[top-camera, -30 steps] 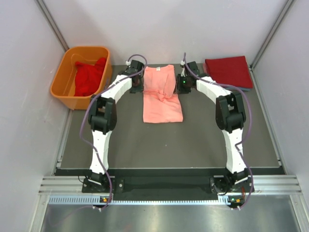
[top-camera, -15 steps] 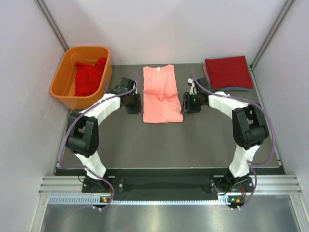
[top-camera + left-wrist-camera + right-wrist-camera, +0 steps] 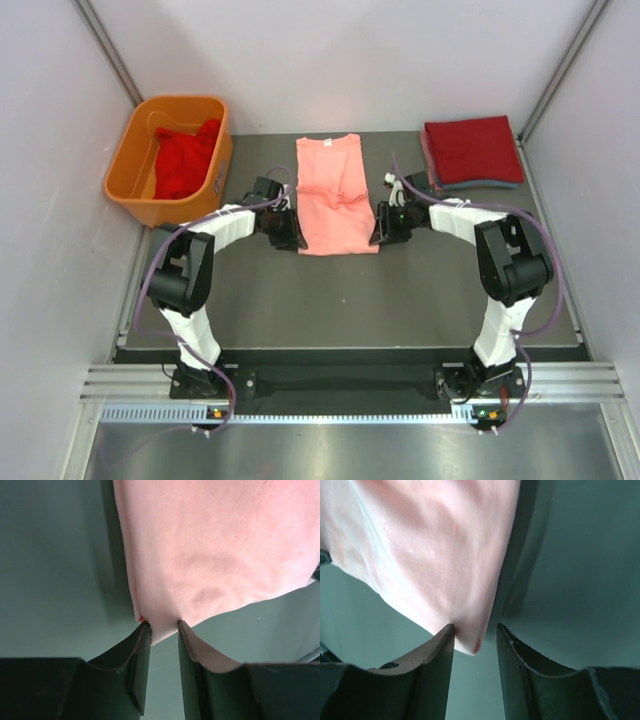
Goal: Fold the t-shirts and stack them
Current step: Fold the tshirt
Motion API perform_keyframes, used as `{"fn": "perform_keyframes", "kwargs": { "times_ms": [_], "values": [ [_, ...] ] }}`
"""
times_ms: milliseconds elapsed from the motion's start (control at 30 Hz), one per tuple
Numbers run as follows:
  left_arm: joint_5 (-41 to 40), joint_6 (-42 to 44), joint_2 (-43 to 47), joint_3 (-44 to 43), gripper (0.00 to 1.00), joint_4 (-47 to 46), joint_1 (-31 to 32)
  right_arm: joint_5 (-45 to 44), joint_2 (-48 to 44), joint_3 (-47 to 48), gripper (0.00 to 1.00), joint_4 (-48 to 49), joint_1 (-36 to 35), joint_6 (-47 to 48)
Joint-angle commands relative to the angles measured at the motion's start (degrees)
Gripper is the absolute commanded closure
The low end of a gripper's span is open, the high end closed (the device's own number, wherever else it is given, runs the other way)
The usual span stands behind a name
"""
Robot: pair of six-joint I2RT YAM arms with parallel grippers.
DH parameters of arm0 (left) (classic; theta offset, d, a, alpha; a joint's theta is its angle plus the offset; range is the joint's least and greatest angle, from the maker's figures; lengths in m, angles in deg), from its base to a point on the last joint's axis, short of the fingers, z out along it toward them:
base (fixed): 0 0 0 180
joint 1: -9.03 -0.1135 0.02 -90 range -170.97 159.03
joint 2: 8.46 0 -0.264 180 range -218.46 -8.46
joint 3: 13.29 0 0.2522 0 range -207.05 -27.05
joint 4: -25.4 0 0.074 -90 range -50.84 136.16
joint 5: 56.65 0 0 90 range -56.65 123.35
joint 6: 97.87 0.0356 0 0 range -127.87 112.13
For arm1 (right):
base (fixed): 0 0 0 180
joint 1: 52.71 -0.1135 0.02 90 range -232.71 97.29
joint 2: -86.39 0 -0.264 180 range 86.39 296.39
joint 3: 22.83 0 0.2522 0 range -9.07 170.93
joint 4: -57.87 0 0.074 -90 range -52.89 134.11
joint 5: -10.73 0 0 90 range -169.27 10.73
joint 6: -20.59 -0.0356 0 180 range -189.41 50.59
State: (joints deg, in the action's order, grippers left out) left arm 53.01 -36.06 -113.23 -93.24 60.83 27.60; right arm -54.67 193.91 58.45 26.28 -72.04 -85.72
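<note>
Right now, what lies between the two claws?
The pink t-shirt, in the top view: its near corners sit at the left claw and right claw, nothing else between.

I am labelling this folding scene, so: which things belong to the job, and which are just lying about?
Belong to the job: salmon-pink t-shirt, in the middle; crumpled red t-shirts; folded red t-shirt, far right.
Just lying about: orange tub, which only holds the crumpled ones; table.

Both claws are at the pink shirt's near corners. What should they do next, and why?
Probably close both. The left gripper and right gripper each straddle a near hem corner of the salmon-pink t-shirt with jaws apart, so pinching should come before lifting the hem to fold.
</note>
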Motion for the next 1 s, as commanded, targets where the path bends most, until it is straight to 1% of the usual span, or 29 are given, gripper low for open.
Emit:
{"fn": "perform_keyframes", "kwargs": {
  "times_ms": [0, 33, 100, 133, 200, 233, 333, 367, 433, 467, 500, 633, 767, 933, 967],
  "values": [
    [2.31, -0.73, -1.22, 0.98, 0.68, -4.80, -0.02, 1.94, -0.56, -1.51, 0.61, 4.64, 0.26, -0.03],
    [2.23, -0.56, -1.49, 0.89, 0.76, -4.62, -0.02, 1.94, -0.82, -1.78, 0.61, 4.81, 0.09, -0.03],
    [2.31, -0.56, -1.58, 0.80, 0.90, -4.18, -0.02, 1.94, -1.26, -2.22, 0.71, 4.90, 0.17, -0.21],
    [2.31, -0.64, -1.49, 0.80, 1.00, -3.14, -0.02, 1.94, -1.61, -3.01, 0.87, 4.90, 0.17, -0.29],
    [1.44, -0.82, 0.08, 1.24, 1.00, -1.64, 0.15, 1.94, -3.54, -4.15, 0.98, 5.34, 0.26, -0.82],
    [0.65, -1.08, 0.96, 1.59, 1.00, -0.94, 0.33, 1.86, -4.42, -5.90, 1.00, 5.52, 0.17, -1.52],
    [-2.69, -1.61, 5.88, 4.66, 1.00, 1.62, 2.17, -0.25, -8.02, -10.30, 1.00, 5.52, -0.18, -2.49],
    [-3.31, -1.78, 8.33, 6.93, 1.00, 2.14, 2.96, -2.17, -9.86, -11.62, 1.00, 5.43, -0.18, -2.67],
    [-5.24, -2.48, 10.54, 9.23, 1.00, 2.67, 5.15, -3.06, -11.80, -16.09, 1.00, 6.39, -0.62, -3.72],
    [-5.86, -2.66, 11.68, 11.85, 1.00, 2.76, 6.03, -3.24, -12.77, -17.68, 1.00, 6.92, -0.88, -4.07],
    [-6.73, -3.10, 13.70, 13.18, 1.00, 3.02, 7.70, -4.03, -14.87, -20.74, 1.00, 7.45, -1.49, -4.42],
    [-11.65, -5.82, 18.80, 19.16, 1.00, 3.82, 11.13, -6.58, -20.24, -27.09, 1.00, 8.51, -3.95, -6.18],
    [-14.38, -9.07, 24.42, 25.92, 1.00, 5.22, 14.03, -11.93, -27.08, -31.84, 1.00, 6.58, -6.15, -9.34],
    [-15.88, -12.06, 30.06, 30.59, 1.00, 8.29, 16.23, -15.19, -34.21, -37.81, 1.00, 4.82, -10.37, -13.38],
    [-16.06, -12.59, 31.63, 31.29, 0.99, 8.65, 17.63, -15.63, -36.23, -38.60, 1.00, 4.73, -11.16, -14.00]
  ]
}}
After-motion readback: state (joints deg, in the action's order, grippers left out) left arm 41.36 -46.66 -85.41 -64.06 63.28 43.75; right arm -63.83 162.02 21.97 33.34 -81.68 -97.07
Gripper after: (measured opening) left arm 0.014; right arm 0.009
